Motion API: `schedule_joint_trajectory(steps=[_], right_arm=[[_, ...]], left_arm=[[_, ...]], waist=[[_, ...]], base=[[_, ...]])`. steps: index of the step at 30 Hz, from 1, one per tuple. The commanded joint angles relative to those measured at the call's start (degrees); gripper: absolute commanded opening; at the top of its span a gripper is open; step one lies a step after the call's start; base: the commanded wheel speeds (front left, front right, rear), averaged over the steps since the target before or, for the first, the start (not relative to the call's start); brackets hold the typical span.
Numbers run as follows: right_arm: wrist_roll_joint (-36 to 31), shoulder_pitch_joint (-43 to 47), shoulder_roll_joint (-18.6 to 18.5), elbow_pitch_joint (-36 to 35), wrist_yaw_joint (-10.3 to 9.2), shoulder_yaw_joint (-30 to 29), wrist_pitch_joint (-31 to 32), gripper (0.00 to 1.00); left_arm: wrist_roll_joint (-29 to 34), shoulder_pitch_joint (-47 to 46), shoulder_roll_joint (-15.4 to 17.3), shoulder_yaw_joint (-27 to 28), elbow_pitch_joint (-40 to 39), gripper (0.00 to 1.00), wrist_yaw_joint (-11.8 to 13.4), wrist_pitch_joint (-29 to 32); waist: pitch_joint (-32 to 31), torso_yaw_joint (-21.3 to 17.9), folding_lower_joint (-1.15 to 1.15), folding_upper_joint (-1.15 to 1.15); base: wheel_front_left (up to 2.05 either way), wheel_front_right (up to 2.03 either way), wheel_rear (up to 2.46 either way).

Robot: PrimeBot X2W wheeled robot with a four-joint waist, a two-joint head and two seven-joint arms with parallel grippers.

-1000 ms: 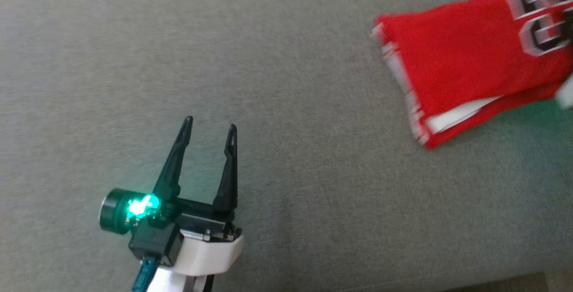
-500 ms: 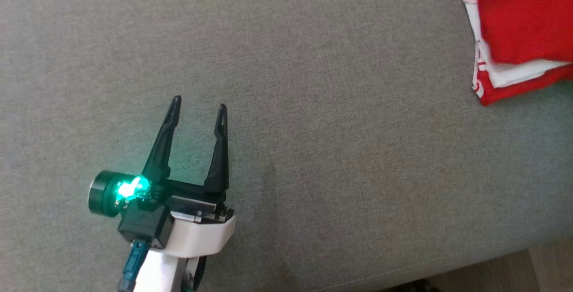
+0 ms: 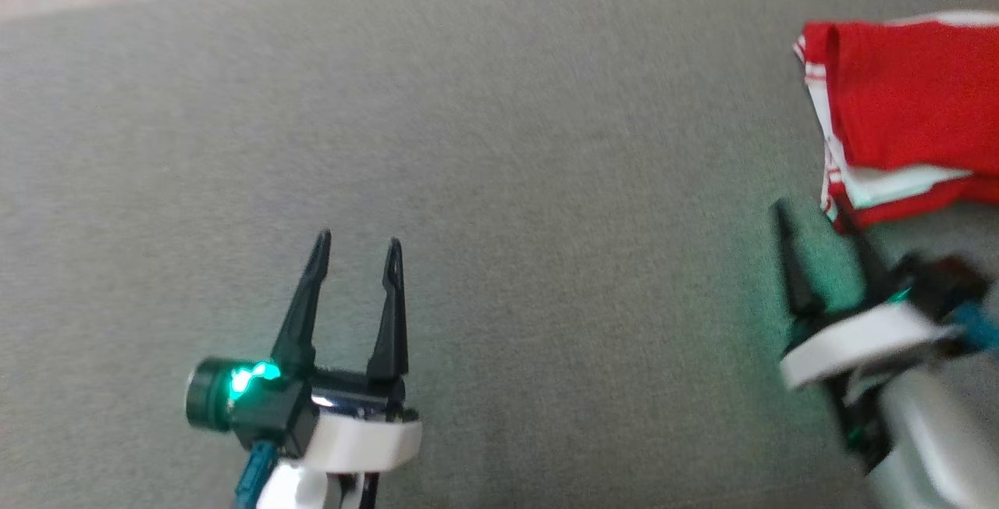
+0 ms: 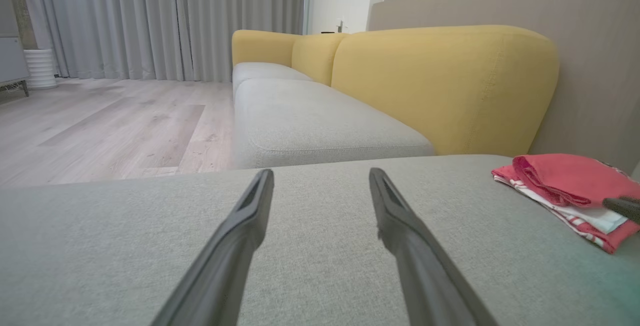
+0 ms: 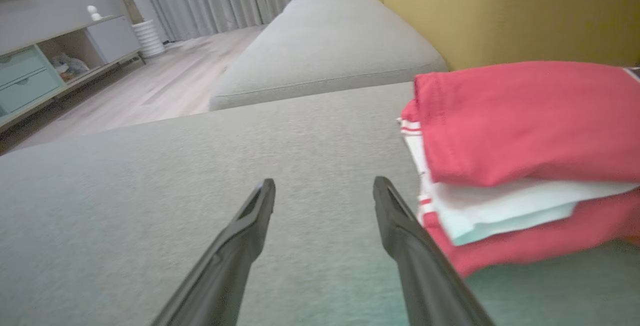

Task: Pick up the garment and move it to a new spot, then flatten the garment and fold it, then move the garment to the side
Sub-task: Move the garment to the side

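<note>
Both pairs of jaws stand spread wide with nothing between them. The right gripper (image 5: pixel 324 182) hangs low over the grey cushion (image 3: pixel 546 142), its outer finger just beside the near corner of the garment (image 5: pixel 525 121). Whether finger and cloth touch cannot be told. The left gripper (image 3: pixel 359 240) hovers over bare cushion, well apart from the garment.

The garment lies folded and free of either gripper. It is red, with white layers showing at its striped edge, and a yellow backrest (image 4: pixel 445 86) rises just beyond it.

The folding looks done and the piece looks set aside, so the risk lies in how the right arm leaves. If that arm swings toward the garment instead of drawing straight back, its outer finger could hook the bottom hem. That would drag the layers out of line.

The top red layer sits rolled and loose at its edge, and a white layer pokes out beneath it, so even a light nudge there might open the fold. Closing the jaws this near the corner could pinch cloth and carry it along.

In the head view the garment runs past the frame, so how close it lies to the cushion's end cannot be judged.
</note>
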Motion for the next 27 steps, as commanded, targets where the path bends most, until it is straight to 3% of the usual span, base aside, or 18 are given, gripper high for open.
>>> schedule_joint_trajectory(steps=[1,4,12,18,27], right_arm=[[-1.85,0.68,0.34,-0.86,0.37,2.03,-2.81,1.0],[-5.23,2.74,2.61,-0.93,0.37,3.17,-4.54,1.0],[-15.27,12.92,8.54,-13.85,0.37,-3.3,-4.65,1.0],[-18.11,18.27,10.09,-18.38,0.37,-4.77,-4.66,1.0],[-19.05,19.68,10.91,-18.34,0.37,-4.68,-4.66,1.0]], left_arm=[[-0.73,0.64,-0.19,1.24,-1.51,1.0,0.56,-0.29],[-4.07,2.97,-0.19,1.47,-0.25,1.0,1.7,-0.29],[-2.05,8.51,-0.19,5.57,-6.05,1.0,3.86,-0.29],[-1.02,13.08,-0.19,7.36,-7.18,1.0,3.23,-0.29],[0.21,13.56,-0.19,8.4,-6.39,1.0,2.1,-0.29]], waist=[[-4.01,2.73,0.01,0.0],[-6.73,3.89,0.01,0.0],[-12.56,4.94,0.01,0.0],[-14.63,4.85,0.01,0.0],[-15.43,5.19,0.01,0.0]], base=[[0.0,0.0,0.0],[0.0,0.0,0.0],[0.0,0.0,0.0],[0.0,0.0,0.0],[0.0,0.0,0.0]])
